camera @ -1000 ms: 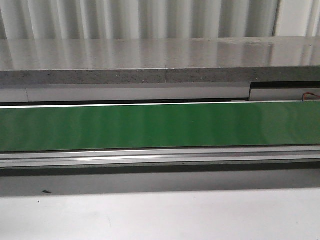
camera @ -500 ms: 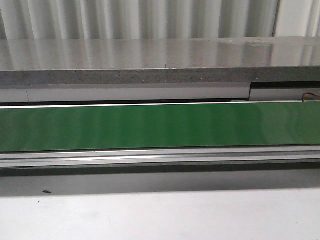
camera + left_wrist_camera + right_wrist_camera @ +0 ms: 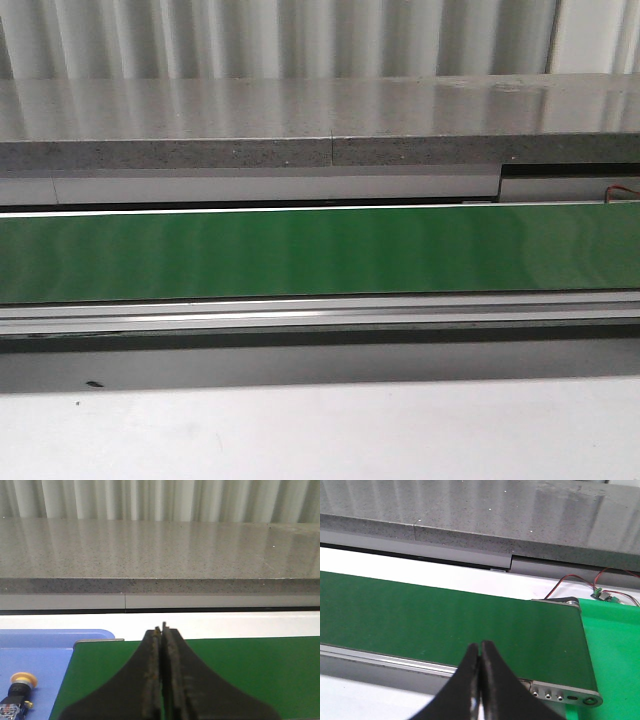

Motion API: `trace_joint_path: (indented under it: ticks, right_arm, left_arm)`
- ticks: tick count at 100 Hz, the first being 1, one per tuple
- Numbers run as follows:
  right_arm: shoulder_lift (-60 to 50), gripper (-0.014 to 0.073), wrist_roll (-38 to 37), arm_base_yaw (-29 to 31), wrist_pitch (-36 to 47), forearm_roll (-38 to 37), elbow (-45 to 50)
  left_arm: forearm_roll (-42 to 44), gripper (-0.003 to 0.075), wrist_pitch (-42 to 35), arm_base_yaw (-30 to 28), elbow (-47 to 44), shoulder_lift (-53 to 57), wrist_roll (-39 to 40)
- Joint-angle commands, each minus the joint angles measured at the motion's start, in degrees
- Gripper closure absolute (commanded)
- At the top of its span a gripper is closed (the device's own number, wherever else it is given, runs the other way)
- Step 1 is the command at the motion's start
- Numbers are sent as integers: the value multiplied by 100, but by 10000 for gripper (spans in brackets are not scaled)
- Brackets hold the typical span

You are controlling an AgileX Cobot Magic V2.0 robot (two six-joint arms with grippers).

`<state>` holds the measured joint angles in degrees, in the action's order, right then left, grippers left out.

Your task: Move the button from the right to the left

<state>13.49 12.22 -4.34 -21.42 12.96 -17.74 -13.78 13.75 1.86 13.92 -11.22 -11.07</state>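
Note:
The button [image 3: 17,692], with a round yellow cap, black collar and blue-and-clear block, lies in a blue tray [image 3: 40,665] beside the end of the green belt [image 3: 240,675] in the left wrist view. My left gripper [image 3: 161,628] is shut and empty above the belt, apart from the button. My right gripper [image 3: 481,645] is shut and empty over the near edge of the green belt [image 3: 435,620] in the right wrist view. Neither gripper nor the button shows in the front view, which shows only the belt [image 3: 320,250].
A grey stone ledge [image 3: 320,120] runs behind the belt. The belt's metal end plate [image 3: 565,696] with screws and a bright green surface [image 3: 615,650] lie at its right end, with red and black wires [image 3: 580,582] behind. A white table surface [image 3: 320,430] lies in front.

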Motion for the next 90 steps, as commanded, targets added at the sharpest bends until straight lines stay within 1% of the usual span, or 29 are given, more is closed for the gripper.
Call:
trace_joint_path:
  ticks: [1, 11, 18, 24, 29, 32, 37, 43, 55, 63, 68, 73, 90]
  right_arm:
    - [51, 654, 45, -7, 454, 58, -154]
    - [51, 654, 45, -7, 454, 58, -154]
    - [51, 654, 45, -7, 454, 58, -154]
    - [51, 654, 45, -7, 454, 58, -154]
    - [51, 654, 45, -7, 454, 58, -154]
    - [51, 654, 45, -7, 454, 58, -154]
    - [51, 654, 45, -7, 454, 58, -154]
    - [51, 654, 45, -7, 454, 58, -154]
    - [51, 654, 45, -7, 454, 58, -154]
    - [51, 654, 45, -7, 454, 58, -154]
    - [51, 654, 45, -7, 454, 58, -154]
    - [51, 654, 45, -7, 454, 58, -154]
    - [59, 654, 45, -7, 456, 58, -154]
  left_arm:
    - [-18, 741, -456, 57, 10, 138, 20]
    - [25, 741, -468, 57, -157, 379, 20]
    - [43, 741, -609, 57, -313, 482, 20]
    - [413, 741, -756, 57, -468, 555, 116]
    - [929, 741, -837, 57, -576, 648, 608]
    - [1230, 741, -886, 57, -646, 717, 1107]
    - [1623, 741, -967, 57, -807, 794, 1449]
    - [1739, 741, -1023, 57, -971, 860, 1375]
    - [1698, 741, -1063, 57, -1367, 919, 943]
    - [1673, 741, -1122, 57, -1650, 1029, 931]
    - [1629, 741, -670, 57, -1634, 1199, 931]
    - [1629, 741, -529, 57, -1634, 1364, 931]
    - [1645, 741, -450, 25, -1634, 1328, 931]
